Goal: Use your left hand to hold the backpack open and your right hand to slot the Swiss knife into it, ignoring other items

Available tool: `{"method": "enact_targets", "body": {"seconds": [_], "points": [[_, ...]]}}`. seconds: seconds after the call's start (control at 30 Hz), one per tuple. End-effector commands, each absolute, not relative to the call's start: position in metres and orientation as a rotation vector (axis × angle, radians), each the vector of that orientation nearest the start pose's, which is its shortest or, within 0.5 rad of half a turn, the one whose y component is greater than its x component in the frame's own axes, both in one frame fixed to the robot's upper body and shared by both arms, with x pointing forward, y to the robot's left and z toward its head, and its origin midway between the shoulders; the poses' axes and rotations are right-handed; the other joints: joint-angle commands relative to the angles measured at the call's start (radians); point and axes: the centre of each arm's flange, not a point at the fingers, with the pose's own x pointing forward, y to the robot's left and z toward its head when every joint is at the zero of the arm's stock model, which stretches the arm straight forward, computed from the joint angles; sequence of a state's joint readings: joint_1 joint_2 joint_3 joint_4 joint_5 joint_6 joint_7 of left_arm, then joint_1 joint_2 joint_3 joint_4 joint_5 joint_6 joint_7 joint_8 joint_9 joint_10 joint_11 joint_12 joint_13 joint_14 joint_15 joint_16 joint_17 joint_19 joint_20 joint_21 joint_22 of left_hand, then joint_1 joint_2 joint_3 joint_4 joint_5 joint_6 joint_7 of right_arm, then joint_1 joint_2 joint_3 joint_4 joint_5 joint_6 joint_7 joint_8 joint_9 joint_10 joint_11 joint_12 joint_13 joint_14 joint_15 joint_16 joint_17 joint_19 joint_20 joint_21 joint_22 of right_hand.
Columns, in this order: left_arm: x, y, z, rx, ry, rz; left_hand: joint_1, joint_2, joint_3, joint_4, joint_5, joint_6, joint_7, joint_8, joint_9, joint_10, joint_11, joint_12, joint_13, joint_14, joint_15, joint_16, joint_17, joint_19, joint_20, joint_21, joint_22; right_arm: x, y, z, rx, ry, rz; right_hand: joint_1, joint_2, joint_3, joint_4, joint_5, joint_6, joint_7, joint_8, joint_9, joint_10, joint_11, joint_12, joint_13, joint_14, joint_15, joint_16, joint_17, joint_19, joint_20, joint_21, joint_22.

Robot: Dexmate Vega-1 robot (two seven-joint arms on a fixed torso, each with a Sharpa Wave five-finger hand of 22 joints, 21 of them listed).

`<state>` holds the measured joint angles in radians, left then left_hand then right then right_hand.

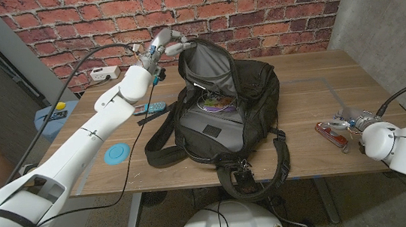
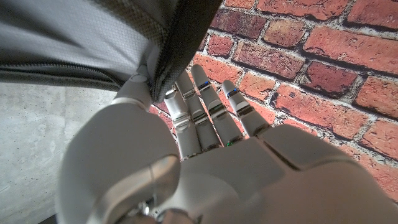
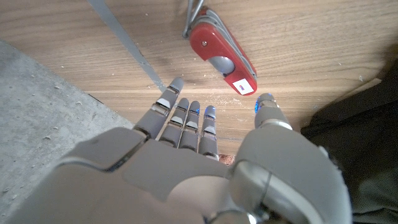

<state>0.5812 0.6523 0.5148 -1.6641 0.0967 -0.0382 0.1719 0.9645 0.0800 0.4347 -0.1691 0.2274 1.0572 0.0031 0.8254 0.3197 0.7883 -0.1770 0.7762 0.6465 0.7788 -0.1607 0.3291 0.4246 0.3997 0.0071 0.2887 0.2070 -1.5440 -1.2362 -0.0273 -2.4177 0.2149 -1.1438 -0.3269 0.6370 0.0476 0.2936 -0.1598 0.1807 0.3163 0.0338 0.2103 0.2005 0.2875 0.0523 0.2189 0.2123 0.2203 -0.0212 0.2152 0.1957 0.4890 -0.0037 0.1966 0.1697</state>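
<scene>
No legible text, brand, number or sign anywhere. Small white label on the red knife (image 3: pixel 222 58), lying on the desk (image 3: pixel 112 74): marks too small to read. Grey metal part in a notch of the knife's red side, blurred, no lettering made out. Square patch on the front of the backpack (image 1: pixel 226 118): blank as far as can be told. Packet with coloured print inside the backpack's opening (image 1: pixel 215 103), print unreadable.

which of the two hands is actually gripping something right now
The left hand: it pinches the backpack by its raised flap. The right hand hovers open near the Swiss knife, not touching it.
</scene>
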Motion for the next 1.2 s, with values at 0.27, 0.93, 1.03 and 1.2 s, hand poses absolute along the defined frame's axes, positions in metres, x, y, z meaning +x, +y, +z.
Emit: {"method": "enact_targets", "body": {"seconds": [0.27,0.93,1.03,1.2], "points": [[0.582,0.205,0.163,0.817,-0.974,-0.005,-0.003,0.008,0.017,0.006,0.003,-0.005,0.004,0.006,0.002,0.008,-0.005,-0.004,0.005,0.008,-0.001,-0.004,0.003,0.0,0.0,0.007,0.001,0.455,-0.38,-0.092,-1.155,0.223,-0.263,0.002,-0.008,-0.006,0.003,-0.005,0.0,0.001,-0.002,0.002,-0.002,0.004,-0.002,0.004,0.0,0.006,0.002,0.002,0.004,0.006,0.004,0.003],[0.586,0.21,0.162,0.811,-0.971,-0.007,-0.003,0.008,0.018,0.006,0.005,-0.007,0.003,0.008,0.002,0.01,-0.005,-0.006,0.005,0.01,-0.001,-0.006,0.005,-0.001,-0.001,0.009,0.001,0.462,-0.371,-0.09,-1.151,0.25,-0.231,0.002,-0.01,-0.01,0.006,-0.006,-0.012,0.006,-0.007,0.002,-0.008,0.018,-0.005,0.006,-0.007,0.012,-0.001,0.003,0.0,0.009,0.001,0.003],[0.586,0.21,0.162,0.812,-0.972,-0.009,-0.003,0.008,0.018,0.006,0.005,-0.006,0.004,0.008,0.001,0.007,-0.005,-0.007,0.005,0.01,-0.001,-0.006,0.006,-0.001,0.0,0.009,0.001,0.462,-0.371,-0.091,-1.15,0.254,-0.231,0.002,-0.01,-0.011,0.006,-0.006,-0.014,0.007,-0.007,0.002,-0.01,0.018,-0.006,0.006,-0.007,0.012,-0.002,0.003,0.0,0.008,0.001,0.003],[0.587,0.21,0.162,0.814,-0.972,-0.017,-0.003,0.008,0.019,0.006,0.005,-0.006,0.003,0.009,0.002,0.009,-0.005,-0.007,0.005,0.01,-0.001,-0.008,0.005,-0.001,0.0,0.01,0.001,0.461,-0.372,-0.094,-1.145,0.258,-0.231,0.002,-0.01,-0.012,0.007,-0.006,-0.014,0.006,-0.007,0.002,-0.01,0.017,-0.006,0.006,-0.007,0.012,-0.002,0.003,0.0,0.008,0.001,0.003]]}}
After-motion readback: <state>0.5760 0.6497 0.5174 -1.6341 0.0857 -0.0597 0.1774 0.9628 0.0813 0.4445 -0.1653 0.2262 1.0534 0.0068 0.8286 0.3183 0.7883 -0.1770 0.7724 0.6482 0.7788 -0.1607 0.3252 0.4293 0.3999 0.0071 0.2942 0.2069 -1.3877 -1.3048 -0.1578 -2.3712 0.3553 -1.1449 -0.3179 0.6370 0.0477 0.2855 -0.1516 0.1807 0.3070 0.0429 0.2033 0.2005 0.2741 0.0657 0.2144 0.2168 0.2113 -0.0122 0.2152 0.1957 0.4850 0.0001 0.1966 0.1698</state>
